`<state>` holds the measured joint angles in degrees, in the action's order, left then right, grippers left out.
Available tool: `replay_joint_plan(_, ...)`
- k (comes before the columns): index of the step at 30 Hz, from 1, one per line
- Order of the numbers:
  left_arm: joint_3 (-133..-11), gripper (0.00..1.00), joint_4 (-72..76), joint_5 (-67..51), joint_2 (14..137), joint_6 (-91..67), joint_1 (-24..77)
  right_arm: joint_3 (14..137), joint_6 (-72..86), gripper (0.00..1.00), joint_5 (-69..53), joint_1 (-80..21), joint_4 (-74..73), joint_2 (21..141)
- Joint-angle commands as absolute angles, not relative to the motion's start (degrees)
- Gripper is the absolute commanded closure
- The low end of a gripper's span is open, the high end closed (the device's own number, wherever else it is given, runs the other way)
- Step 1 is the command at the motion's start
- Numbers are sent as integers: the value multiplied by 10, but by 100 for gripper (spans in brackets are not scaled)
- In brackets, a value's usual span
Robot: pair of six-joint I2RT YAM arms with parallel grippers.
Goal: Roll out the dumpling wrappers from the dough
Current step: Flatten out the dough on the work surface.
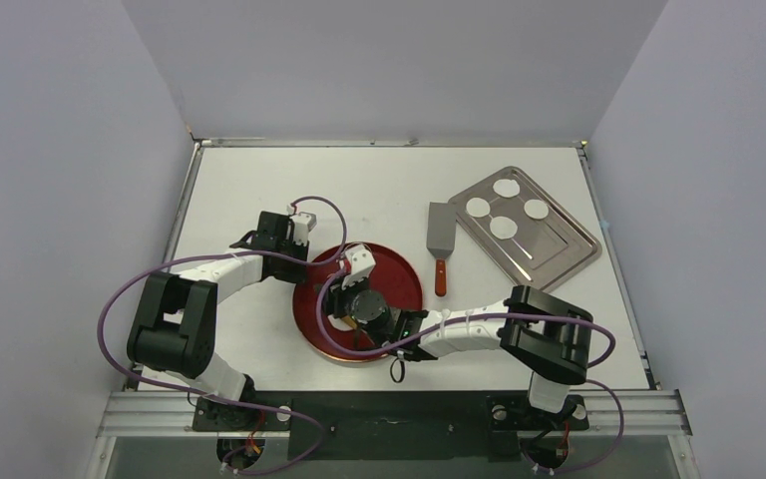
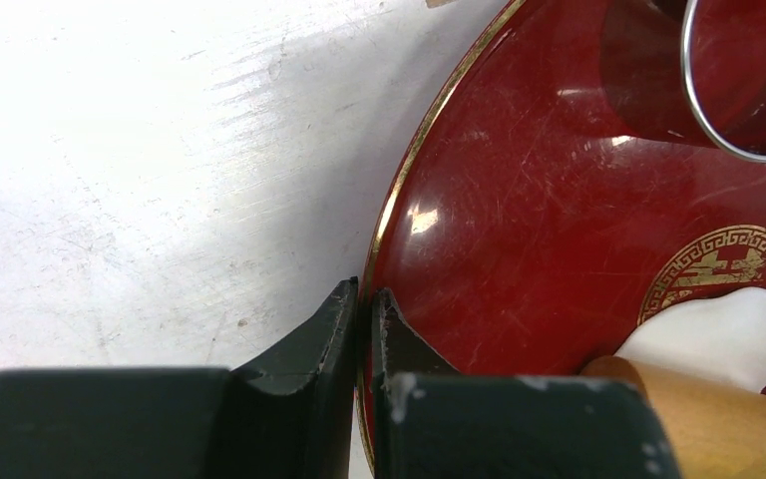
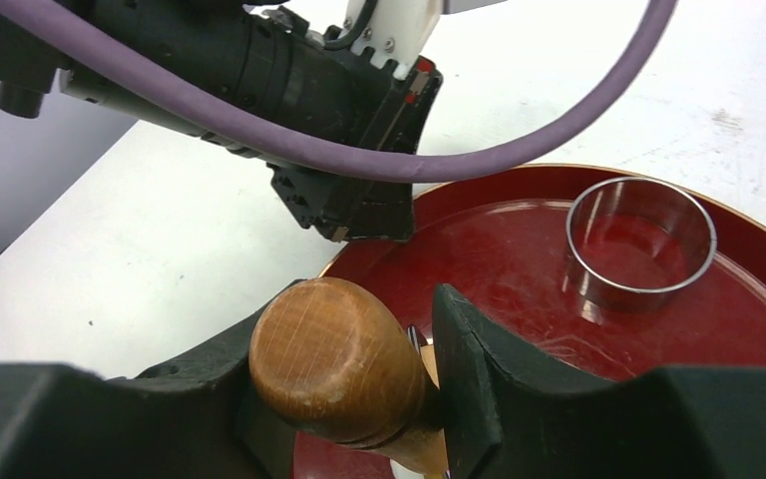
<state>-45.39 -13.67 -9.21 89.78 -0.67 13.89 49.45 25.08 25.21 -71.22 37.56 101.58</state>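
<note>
left gripper [image 2: 364, 319] pinched nearly closed on the rim of the red plate [image 2: 399, 190]; right gripper [image 3: 354, 319] clamped on a wooden rolling pin [image 3: 334, 369]. The left wrist view best shows the dough [image 2: 728, 334], on the plate's gold emblem beside the pin. Only the top view shows four wrappers [image 1: 504, 228], on the tray [image 1: 569, 249]

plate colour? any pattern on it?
Dark red plate, thin gold rim, gold emblem on it; best in the left wrist view.
</note>
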Motion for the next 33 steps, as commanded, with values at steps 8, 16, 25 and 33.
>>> replay_joint_plan(8, -461, 100, -113, -105, 890, -12, 145, 453, 377, 100, 18, -747, 196, 1094)
replay_joint_plan(16, -461, 100, -113, -104, 890, -11, 144, 453, 361, 100, 11, -750, 164, 1073)
replay_joint_plan(25, -461, 100, -113, -104, 889, -11, 144, 448, 361, 100, 5, -750, 156, 1073)
replay_joint_plan(33, -460, 100, -114, -104, 889, -11, 145, 454, 361, 100, 18, -751, 145, 1075)
